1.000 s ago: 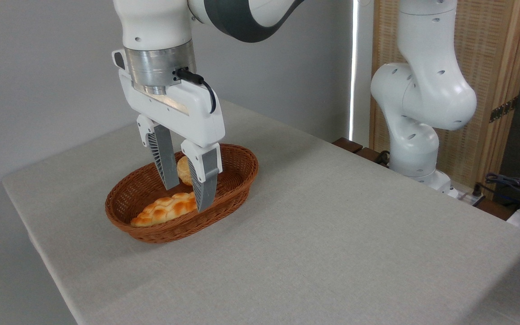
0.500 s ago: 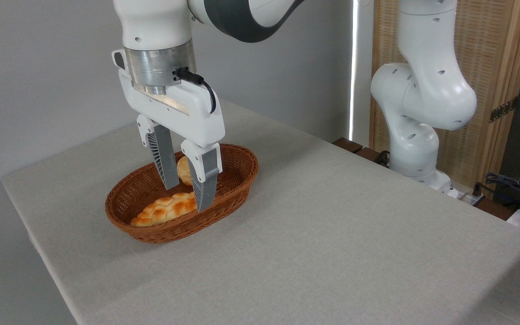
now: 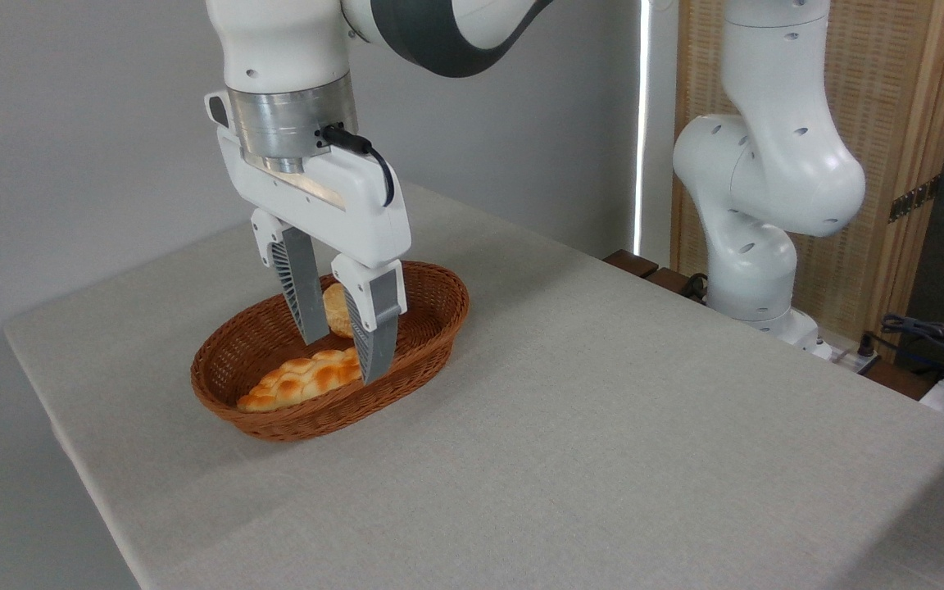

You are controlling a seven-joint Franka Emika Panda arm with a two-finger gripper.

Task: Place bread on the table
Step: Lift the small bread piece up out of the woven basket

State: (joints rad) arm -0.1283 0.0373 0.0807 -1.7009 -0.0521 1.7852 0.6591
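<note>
While the hand (image 3: pixel 339 354) hovers above the basket (image 3: pixel 431 324), fingers open, reach down to the bread, pinch it, lift straight; clear the braided loaf (image 3: pixel 300 381); lower onto bare tabletop (image 3: pixel 603 410).

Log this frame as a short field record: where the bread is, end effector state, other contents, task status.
bread: in the wicker basket, below the fingers
end effector: hovering above the basket; open, not gripping the bun
other contents: braided loaf at the basket's front
table: no bread on the cloth
task status: bread not yet out of the basket
</note>
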